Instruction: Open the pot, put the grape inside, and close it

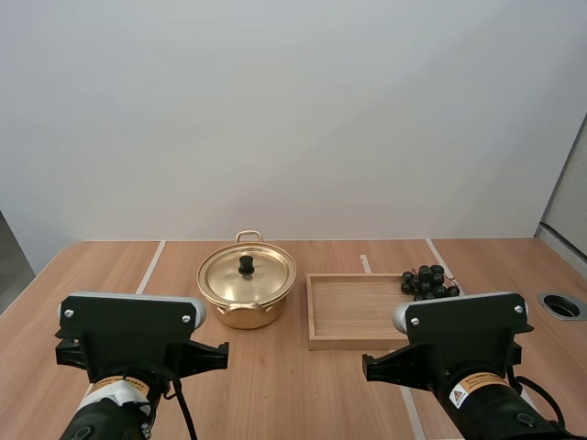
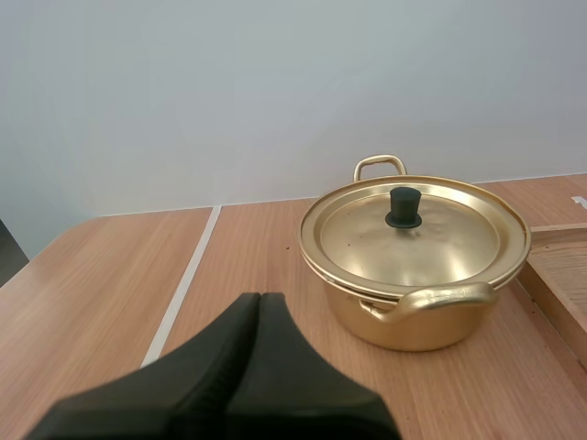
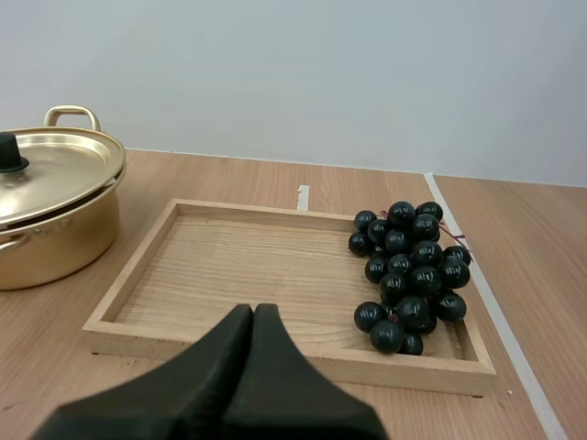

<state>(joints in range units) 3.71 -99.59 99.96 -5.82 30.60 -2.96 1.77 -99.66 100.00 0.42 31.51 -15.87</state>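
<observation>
Pot [image 2: 413, 323] shiny gold, lid [image 2: 449, 240] on.

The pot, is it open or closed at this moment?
Closed. The gold lid sits flat on the rim of the pot, with its black knob pointing up; no gap shows between them.

Glossy metal pot [image 2: 415, 266], wooden tray [image 3: 229, 275]

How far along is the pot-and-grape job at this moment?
Nothing looks done yet: the lid sits on the gold pot, and the bunch of grapes lies in the wooden tray beside it. Nothing is in hand; the left tool and right tool are both shut on nothing, short of pot and tray. Left: lift the lid, put the grapes in, close it.
</observation>
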